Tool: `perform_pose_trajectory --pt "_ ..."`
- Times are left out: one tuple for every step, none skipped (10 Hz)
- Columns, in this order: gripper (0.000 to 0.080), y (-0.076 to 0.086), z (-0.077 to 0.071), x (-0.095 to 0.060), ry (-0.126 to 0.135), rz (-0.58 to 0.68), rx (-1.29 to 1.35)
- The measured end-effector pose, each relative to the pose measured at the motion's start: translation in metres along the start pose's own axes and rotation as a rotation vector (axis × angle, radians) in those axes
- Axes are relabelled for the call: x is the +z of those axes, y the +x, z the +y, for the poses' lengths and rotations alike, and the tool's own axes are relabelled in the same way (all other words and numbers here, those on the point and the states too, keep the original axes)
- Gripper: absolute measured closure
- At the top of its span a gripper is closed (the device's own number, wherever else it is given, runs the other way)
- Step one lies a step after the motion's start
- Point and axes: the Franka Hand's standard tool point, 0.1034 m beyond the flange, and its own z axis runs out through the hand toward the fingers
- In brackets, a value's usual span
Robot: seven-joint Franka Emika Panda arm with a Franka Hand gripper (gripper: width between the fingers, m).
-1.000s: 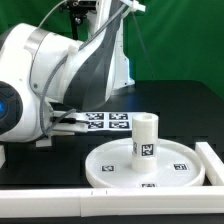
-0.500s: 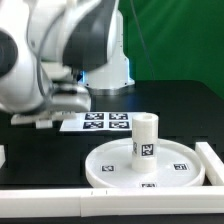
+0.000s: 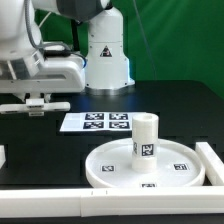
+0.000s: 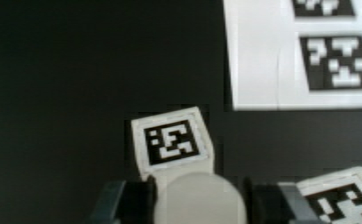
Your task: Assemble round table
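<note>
The round table's large white disc (image 3: pixel 110 165) lies flat at the front of the black table, with small tags on its top. The thick tagged post (image 3: pixel 146 135) stands upright on its centre. My gripper (image 3: pixel 42 104) hangs above the table at the exterior view's left, well apart from the disc. In the wrist view my gripper (image 4: pixel 192 192) is shut on a white rounded part (image 4: pixel 196 198) that carries a black-white tag (image 4: pixel 173 141). The fingers (image 4: pixel 117 203) sit on either side of it. A second tagged face (image 4: pixel 338 192) shows beside it.
The marker board (image 3: pixel 97 122) lies flat behind the disc and also shows in the wrist view (image 4: pixel 311 55). Long white border bars run along the front (image 3: pixel 60 205) and the exterior view's right (image 3: pixel 212 160). A small white piece (image 3: pixel 2 156) shows at the left edge.
The arm has risen and swung toward the exterior view's left, away from the marker board. The disc and the post have not moved.
</note>
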Motion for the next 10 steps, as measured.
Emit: perform_pose_trajectory --pt "0.0580 0.006 -0.010 -0.018 -0.005 0.038 -0.002" --pt "0.0580 0.026 -0.017 -0.038 -0.022 0.124 -0.023" --pt "0.0580 0.045 -0.017 -0.051 -0.035 0.222 -0.058" --pt "0.0580 0.054 -0.015 -0.052 -0.031 0.313 -0.072" --pt "0.0580 0.052 -0.014 -0.050 -0.036 0.363 -0.066" --pt "0.0580 0.053 -0.012 -0.051 -0.045 0.411 -0.065" --pt "0.0580 0.058 -0.008 -0.053 -0.057 0.494 -0.064" --pt "0.0580 0.061 -0.008 -0.052 -0.062 0.548 -0.050" --pt "0.0580 0.075 -0.011 -0.056 -0.068 0.597 -0.042" --pt "0.0580 0.091 -0.014 -0.065 -0.081 0.686 -0.029"
